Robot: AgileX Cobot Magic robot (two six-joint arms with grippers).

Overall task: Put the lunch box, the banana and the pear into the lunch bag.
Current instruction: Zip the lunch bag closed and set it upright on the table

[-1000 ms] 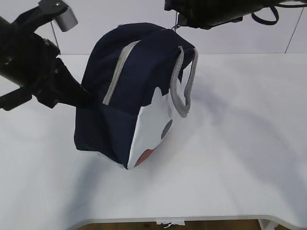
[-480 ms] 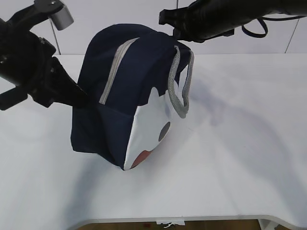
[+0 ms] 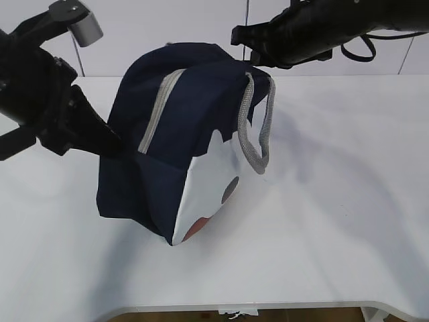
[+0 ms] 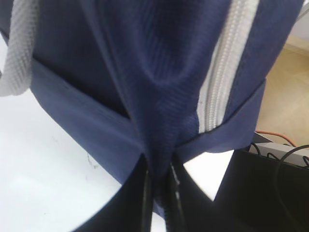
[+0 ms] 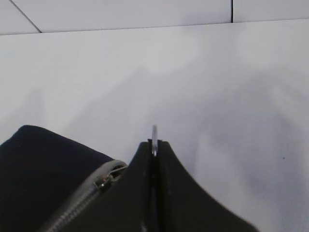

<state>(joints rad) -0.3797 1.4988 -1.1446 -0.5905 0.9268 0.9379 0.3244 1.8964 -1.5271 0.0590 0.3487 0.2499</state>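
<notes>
The white counter [image 3: 335, 221] carries the lunch bag [image 3: 177, 134], a boxy navy fabric bag that stands tilted near the middle, its white lower side panel turned toward the exterior camera and bearing a grey spot and a reddish one. A grey zipper strip [image 3: 155, 111] runs up the bag's front edge to its top, and one grey webbing handle hangs in a loop down its right side. The left arm [image 3: 47, 94] reaches in from the left, and its jaws [image 4: 159, 193] are pinched nearly together on a fold of the bag's navy fabric just below the lower end of the zipper strip, as the left wrist view shows. The right arm [image 3: 315, 30] comes in from the upper right above the bag's top corner; its jaws [image 5: 153, 150] are pressed together on a thin metal tab [image 5: 154, 133], with the zipper slider [image 5: 107, 178] just beside them. The lunch box, the banana and the pear are not visible in any view.
</notes>
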